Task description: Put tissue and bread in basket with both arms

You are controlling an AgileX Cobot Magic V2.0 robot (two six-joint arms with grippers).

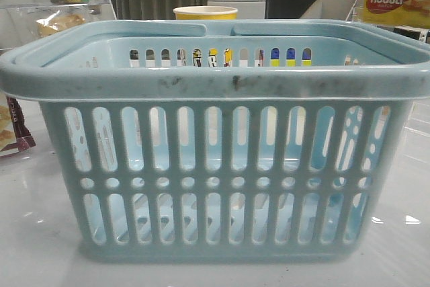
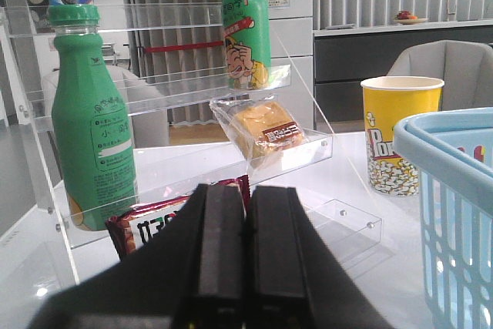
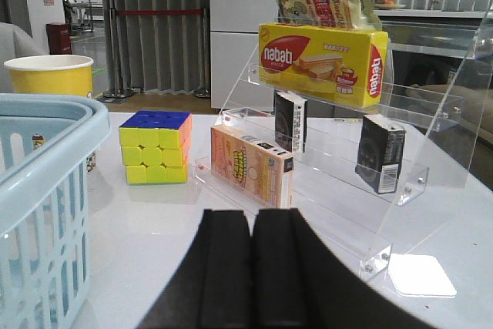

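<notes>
Now both arms wait, and nothing is in the basket (image 1: 215, 85) yet.

Both the left gripper (image 2: 245, 221) and the right gripper (image 3: 253, 244) are closed and hold nothing. The bread (image 2: 266, 132) leans on the clear shelf (image 2: 308, 152), and a black tissue (image 3: 380, 153) pack stands on the clear rack (image 3: 431, 113). Each gripper should open wide first, then pinch its item gently by the middle.

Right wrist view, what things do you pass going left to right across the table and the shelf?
Basket → yellow cup → puzzle cube → orange carton → first black packet → second black packet.
</notes>
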